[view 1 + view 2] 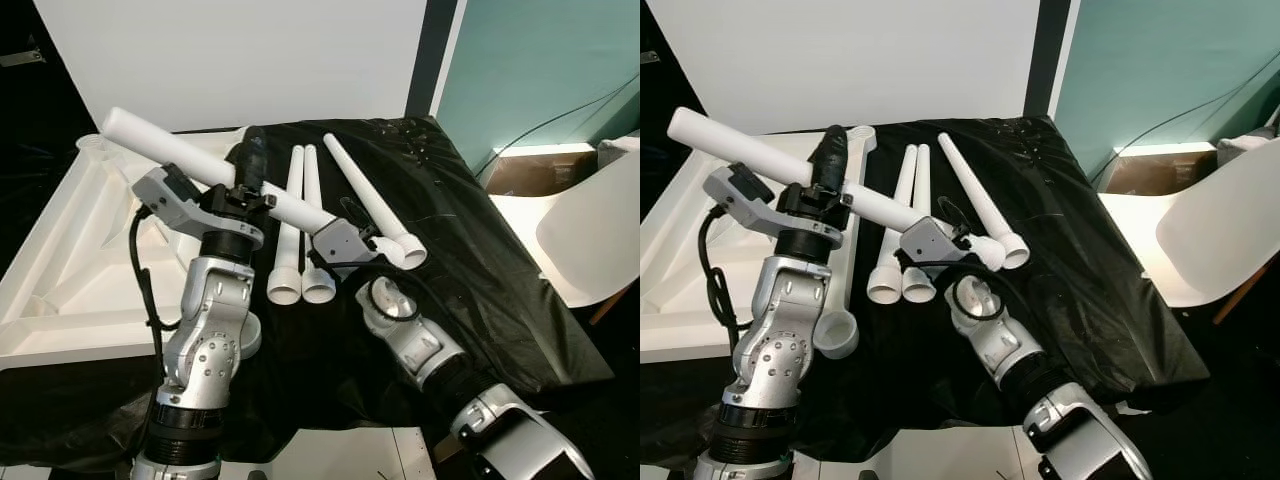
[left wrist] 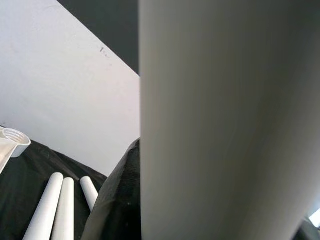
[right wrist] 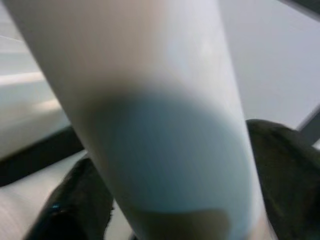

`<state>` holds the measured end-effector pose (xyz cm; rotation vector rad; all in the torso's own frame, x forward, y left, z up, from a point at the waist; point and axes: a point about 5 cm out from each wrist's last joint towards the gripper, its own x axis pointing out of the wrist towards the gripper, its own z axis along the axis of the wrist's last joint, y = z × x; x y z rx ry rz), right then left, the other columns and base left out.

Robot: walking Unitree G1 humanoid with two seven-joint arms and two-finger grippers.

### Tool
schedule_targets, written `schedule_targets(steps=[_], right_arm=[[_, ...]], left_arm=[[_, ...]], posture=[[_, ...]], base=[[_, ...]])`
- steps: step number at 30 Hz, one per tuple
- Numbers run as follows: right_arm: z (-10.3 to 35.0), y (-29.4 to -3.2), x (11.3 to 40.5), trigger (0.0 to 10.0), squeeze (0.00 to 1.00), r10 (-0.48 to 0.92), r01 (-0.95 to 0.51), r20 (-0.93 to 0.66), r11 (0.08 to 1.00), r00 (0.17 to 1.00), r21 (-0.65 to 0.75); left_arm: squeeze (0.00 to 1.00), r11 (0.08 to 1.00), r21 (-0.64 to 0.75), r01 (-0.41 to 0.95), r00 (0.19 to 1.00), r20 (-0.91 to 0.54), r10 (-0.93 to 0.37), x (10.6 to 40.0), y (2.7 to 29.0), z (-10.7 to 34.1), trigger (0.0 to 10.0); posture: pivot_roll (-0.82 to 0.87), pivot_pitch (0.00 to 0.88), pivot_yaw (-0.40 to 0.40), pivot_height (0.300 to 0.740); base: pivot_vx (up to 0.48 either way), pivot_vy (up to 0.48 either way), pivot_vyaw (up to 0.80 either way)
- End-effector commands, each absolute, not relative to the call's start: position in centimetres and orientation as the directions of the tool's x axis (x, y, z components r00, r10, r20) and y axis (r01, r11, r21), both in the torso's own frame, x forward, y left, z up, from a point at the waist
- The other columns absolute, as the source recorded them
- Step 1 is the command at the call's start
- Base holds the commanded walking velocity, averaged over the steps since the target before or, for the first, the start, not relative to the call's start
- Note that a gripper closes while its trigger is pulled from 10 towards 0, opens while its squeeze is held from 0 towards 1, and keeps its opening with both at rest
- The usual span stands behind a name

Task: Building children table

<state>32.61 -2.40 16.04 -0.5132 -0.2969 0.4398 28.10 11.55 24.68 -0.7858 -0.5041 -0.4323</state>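
The white table leg [image 1: 190, 160] is held in the air, slanting, above the black sheet [image 1: 480, 260]. The left tool [image 1: 245, 195] pinches its middle; the right tool [image 1: 350, 240] pinches its lower end. Three more legs [image 1: 300, 225] lie just beyond on the sheet. The upturned white tabletop [image 1: 60, 260] borders the left, a white chair [image 1: 590, 230] the right.

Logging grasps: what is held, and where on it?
One white table leg: left gripper clamps its middle, right gripper its wide end.
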Motion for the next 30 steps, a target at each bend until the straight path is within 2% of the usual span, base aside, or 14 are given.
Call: schedule_targets(steps=[1, 3, 8, 12, 13, 15, 16, 17, 21, 22, 23, 27, 28, 30], right_arm=[[17.1, -2.2, 32.8, 10.0, 0.00, 0.522, -0.391, 0.143, 0.769, 0.841, -0.506], [17.1, -2.2, 32.8, 10.0, 0.00, 0.522, -0.391, 0.143, 0.769, 0.841, -0.506], [18.6, -4.6, 33.3, 10.0, 0.00, 0.668, -0.551, -0.024, 0.593, 0.744, -0.587], [18.0, -5.2, 33.3, 10.0, 0.00, 0.695, -0.602, -0.087, 0.547, 0.714, -0.582], [17.8, -5.5, 33.4, 0.0, 0.00, 0.692, -0.608, -0.100, 0.544, 0.715, -0.579], [17.7, -5.6, 33.4, 0.0, 0.00, 0.692, -0.611, -0.105, 0.543, 0.714, -0.576], [17.8, -5.6, 33.4, 0.0, 0.00, 0.692, -0.613, -0.105, 0.546, 0.714, -0.571], [17.8, -5.5, 33.3, 0.0, 0.00, 0.691, -0.613, -0.103, 0.552, 0.716, -0.565], [17.9, -5.2, 33.3, 0.0, 0.00, 0.678, -0.610, -0.101, 0.575, 0.728, -0.545], [17.9, -5.2, 33.4, 0.0, 0.00, 0.671, -0.603, -0.096, 0.581, 0.735, -0.547], [18.0, -5.2, 33.3, 0.0, 0.00, 0.665, -0.595, -0.091, 0.588, 0.741, -0.548], [18.3, -4.9, 33.3, 0.0, 0.00, 0.644, -0.558, -0.056, 0.613, 0.763, -0.559], [18.7, -4.5, 33.1, 0.0, 0.00, 0.604, -0.503, 0.043, 0.699, 0.796, -0.508], [18.9, -4.4, 33.0, 0.0, 0.00, 0.574, -0.475, 0.097, 0.750, 0.813, -0.460]], left_arm=[[0.00, 0.519, -0.397, 0.757, 0.615, 0.703, -0.358, 26.9, 9.9, 25.7, 0.0], [0.00, 0.519, -0.397, 0.757, 0.615, 0.703, -0.358, 26.9, 9.9, 25.7, 0.0], [0.00, 0.527, -0.393, 0.754, 0.611, 0.715, -0.341, 27.3, 10.4, 26.3, 0.0], [0.00, 0.530, -0.395, 0.750, 0.613, 0.716, -0.334, 27.4, 10.4, 26.3, 0.0], [0.00, 0.531, -0.397, 0.749, 0.614, 0.717, -0.330, 27.4, 10.4, 26.3, 0.0], [0.00, 0.543, -0.403, 0.737, 0.625, 0.712, -0.321, 27.5, 10.4, 26.3, 0.1], [0.00, 0.552, -0.408, 0.727, 0.635, 0.707, -0.313, 27.6, 10.5, 26.2, 1.8], [0.00, 0.557, -0.412, 0.721, 0.641, 0.703, -0.308, 27.7, 10.5, 26.2, 10.0], [0.00, 0.564, -0.422, 0.710, 0.652, 0.697, -0.299, 27.9, 10.6, 26.2, 10.0], [0.90, 0.572, -0.430, 0.698, 0.662, 0.692, -0.288, 28.0, 10.8, 26.1, 10.0], [1.00, 0.577, -0.440, 0.688, 0.671, 0.688, -0.276, 28.1, 11.0, 26.0, 10.0], [1.00, 0.595, -0.449, 0.666, 0.686, 0.682, -0.254, 28.3, 11.2, 26.0, 10.0], [0.00, 0.607, -0.451, 0.654, 0.694, 0.677, -0.245, 28.5, 11.3, 26.2, 10.0], [0.00, 0.609, -0.452, 0.651, 0.697, 0.675, -0.244, 28.6, 11.3, 26.2, 10.0]], posture=[[-0.01, 0.000, 0.015, 0.740], [-0.01, 0.000, 0.015, 0.740], [-0.03, 0.000, 0.013, 0.740], [-0.03, 0.000, 0.009, 0.740], [-0.03, 0.000, 0.009, 0.740], [-0.03, 0.000, 0.008, 0.740], [-0.03, 0.000, 0.009, 0.740], [-0.03, 0.000, 0.010, 0.740], [-0.02, 0.000, 0.010, 0.740], [-0.02, 0.000, 0.011, 0.740], [-0.02, 0.000, 0.012, 0.740], [-0.02, 0.000, 0.013, 0.740], [-0.02, 0.000, 0.016, 0.740], [-0.03, 0.000, 0.017, 0.740]], base=[[0.000, 0.000, 0.00], [0.000, 0.000, 0.00], [0.000, 0.000, 0.00], [0.000, 0.000, 0.00], [0.000, 0.000, 0.00], [0.000, 0.000, 0.00], [0.000, 0.000, 0.00], [0.000, 0.000, 0.00], [0.000, 0.000, 0.00], [0.000, 0.000, 0.00], [0.000, 0.000, 0.00], [0.000, 0.000, 0.00], [0.000, 0.000, 0.00], [0.000, 0.000, 0.00]])
